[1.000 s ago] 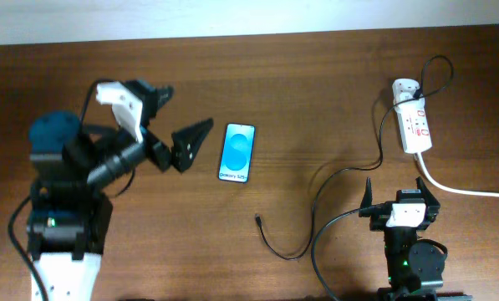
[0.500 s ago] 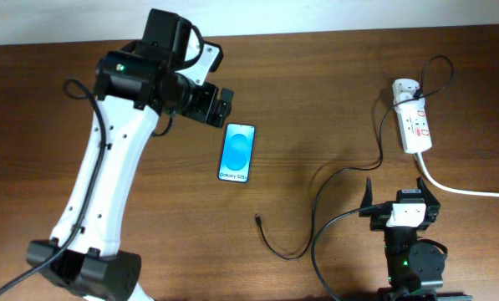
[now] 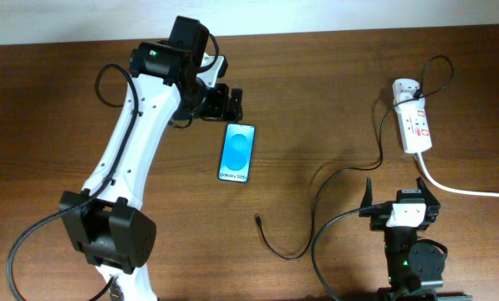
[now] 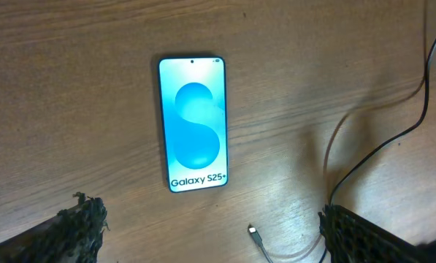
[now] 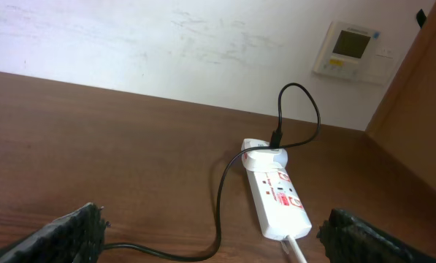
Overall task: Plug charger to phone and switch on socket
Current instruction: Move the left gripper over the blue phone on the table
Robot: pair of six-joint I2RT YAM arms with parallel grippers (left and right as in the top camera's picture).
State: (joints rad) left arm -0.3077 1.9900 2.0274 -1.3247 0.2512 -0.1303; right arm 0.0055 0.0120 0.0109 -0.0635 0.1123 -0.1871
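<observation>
The phone (image 3: 237, 153) lies flat mid-table, blue screen up; in the left wrist view (image 4: 193, 124) its text end is nearest me. My left gripper (image 3: 226, 104) hovers open and empty just beyond the phone's far end, fingers (image 4: 210, 245) spread wide. The charger's thin black cable (image 3: 320, 188) runs from its connector tip (image 3: 257, 219), also in the left wrist view (image 4: 253, 231), to the white adapter (image 3: 404, 87) plugged in the socket (image 3: 416, 127). My right gripper (image 3: 397, 197) is open and empty near the front edge, facing the socket (image 5: 277, 196).
The socket's thick white cord (image 3: 462, 189) runs off to the right edge. The cable (image 5: 221, 208) loops on the wood between my right gripper and the socket. A pale wall with a thermostat (image 5: 350, 48) stands behind the table.
My left arm has swung down from the left side of the table and reached out over the far end of the phone. The right arm, phone and cable have not moved.
</observation>
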